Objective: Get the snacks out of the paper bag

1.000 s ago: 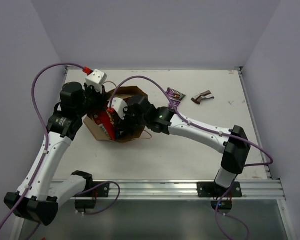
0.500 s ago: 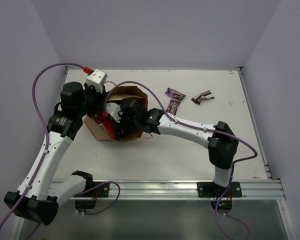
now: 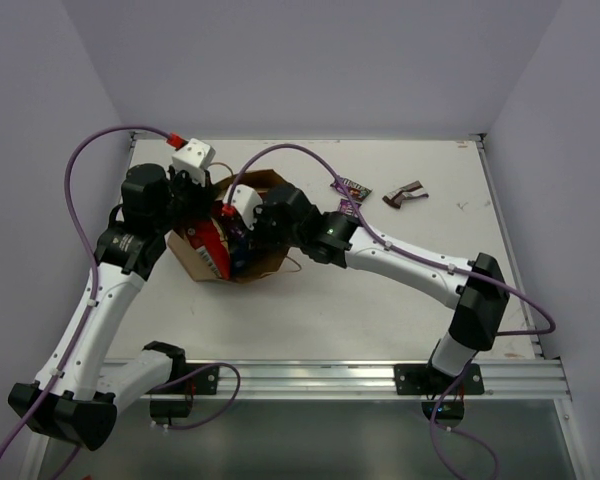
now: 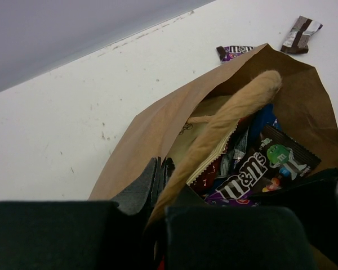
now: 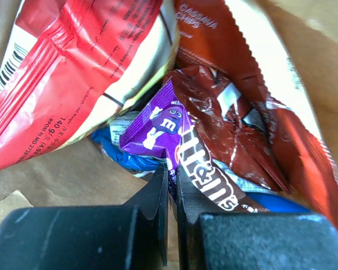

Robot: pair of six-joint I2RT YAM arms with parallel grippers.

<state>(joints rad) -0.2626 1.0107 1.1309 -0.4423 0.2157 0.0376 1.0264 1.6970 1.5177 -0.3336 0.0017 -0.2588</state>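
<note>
Inside the paper bag [image 4: 146, 129], the right gripper [image 5: 172, 183] has its jaws pinched together on the edge of a purple M&M's packet [image 5: 160, 126]. The left gripper [image 4: 160, 179] is clamped on the bag's rim by its twisted handle [image 4: 236, 109], propping the mouth up. A purple candy packet [image 3: 352, 187] and a brown candy wrapper [image 3: 405, 193] lie on the table [image 3: 280, 320] near the bag. The job looks partly done: a red chip bag [image 5: 73, 62], a cassava chips bag [image 5: 214, 45], a blue packet [image 5: 115, 147] and more M&M's are left inside.

A blue packet [image 5: 123, 157] lies mostly buried under the purple M&M's packet [image 5: 158, 125].
</note>
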